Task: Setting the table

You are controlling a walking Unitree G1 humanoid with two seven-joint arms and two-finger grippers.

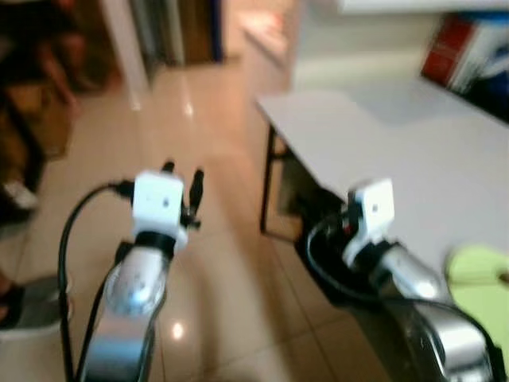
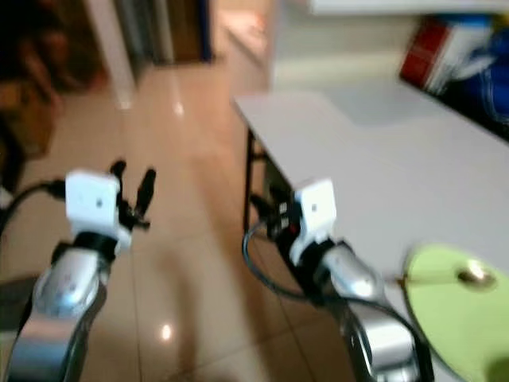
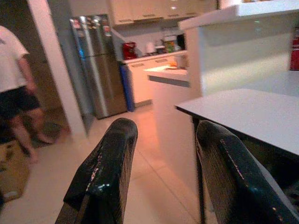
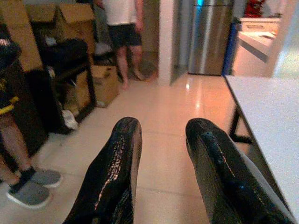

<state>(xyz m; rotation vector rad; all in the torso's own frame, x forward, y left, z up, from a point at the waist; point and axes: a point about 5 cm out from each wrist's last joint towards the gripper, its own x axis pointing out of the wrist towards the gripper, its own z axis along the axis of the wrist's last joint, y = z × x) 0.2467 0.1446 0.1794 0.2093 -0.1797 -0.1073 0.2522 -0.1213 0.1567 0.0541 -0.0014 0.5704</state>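
Note:
A white table (image 2: 382, 159) stretches along my right side. On its near corner lies a light green plate (image 2: 457, 306) with a small shiny item (image 2: 475, 274) on it, too blurred to name. My right gripper (image 4: 159, 128) is held low beside the table's near edge, to the left of the plate, and is open with nothing between its fingers. Over the tiled floor, well left of the table, my left gripper (image 1: 183, 177) is raised and open, also holding nothing. Its fingers (image 3: 105, 168) point toward the kitchen.
Red and blue boxes (image 1: 469, 56) stand at the table's far right. A person (image 4: 121, 18) stands near a steel fridge (image 3: 96, 65) and cardboard boxes (image 4: 105, 79). Another person's foot in a grey slipper (image 1: 32, 306) is at my left. A white counter (image 3: 233, 42) lies beyond the table.

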